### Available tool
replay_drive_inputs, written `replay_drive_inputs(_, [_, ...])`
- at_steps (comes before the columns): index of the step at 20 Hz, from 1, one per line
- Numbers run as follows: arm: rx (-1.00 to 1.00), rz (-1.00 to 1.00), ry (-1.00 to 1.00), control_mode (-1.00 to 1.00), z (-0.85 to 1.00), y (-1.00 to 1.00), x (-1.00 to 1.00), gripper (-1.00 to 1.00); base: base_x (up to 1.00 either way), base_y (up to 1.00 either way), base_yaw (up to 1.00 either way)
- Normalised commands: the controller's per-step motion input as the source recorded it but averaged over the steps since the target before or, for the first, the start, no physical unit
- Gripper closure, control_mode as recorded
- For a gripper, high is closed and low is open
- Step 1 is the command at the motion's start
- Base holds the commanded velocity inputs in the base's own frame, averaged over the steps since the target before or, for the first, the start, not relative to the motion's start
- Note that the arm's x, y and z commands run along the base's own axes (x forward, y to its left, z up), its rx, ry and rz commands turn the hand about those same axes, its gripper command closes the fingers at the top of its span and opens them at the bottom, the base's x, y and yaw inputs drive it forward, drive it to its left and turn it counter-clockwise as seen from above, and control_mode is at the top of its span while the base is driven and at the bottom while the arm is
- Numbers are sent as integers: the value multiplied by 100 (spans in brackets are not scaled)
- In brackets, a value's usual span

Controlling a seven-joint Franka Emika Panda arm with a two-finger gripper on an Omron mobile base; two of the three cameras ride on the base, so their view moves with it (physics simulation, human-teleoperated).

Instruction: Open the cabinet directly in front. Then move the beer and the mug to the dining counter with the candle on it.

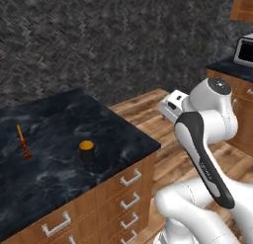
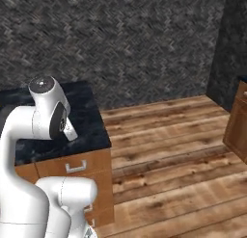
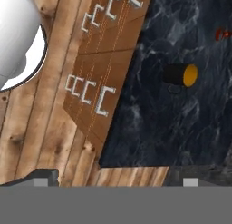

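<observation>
Black marbled stone is your landmark: the dining counter (image 1: 54, 139) runs across the left base view, with brown drawers and silver handles under its near edge. Your arm is folded beside the counter's corner, over the wooden floor, and the gripper (image 1: 170, 107) hangs just off that corner with its fingers spread wide and nothing between them. On the counter top the mug (image 1: 87, 150) stands upright, well in from the edge, its yellow-orange inside showing; the hand view looks onto it too. The candle (image 1: 22, 143) stands further along the counter from the mug, apart from it. By my reading, the mug's delivery is done and the beer is what you still owe. Your next move calls for turning the base back toward the cabinet to fetch that bottle.
</observation>
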Motion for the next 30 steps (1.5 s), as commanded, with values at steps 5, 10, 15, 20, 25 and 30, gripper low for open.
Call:
replay_drive_inputs(5, [0,0,0,100,0,0,0,-100,-5,0,-50])
replay_drive_inputs(10, [0,0,0,100,0,0,0,-100,0,0,-46])
replay_drive_inputs(15, [0,0,0,100,0,0,0,-100,0,-8,-29])
replay_drive_inputs(20, [0,0,0,100,0,0,0,-100,0,-30,-20])
replay_drive_inputs(25, [0,0,0,100,0,0,0,-100,5,-33,-18])
replay_drive_inputs(30, [0,0,0,100,0,0,0,-100,6,-45,-20])
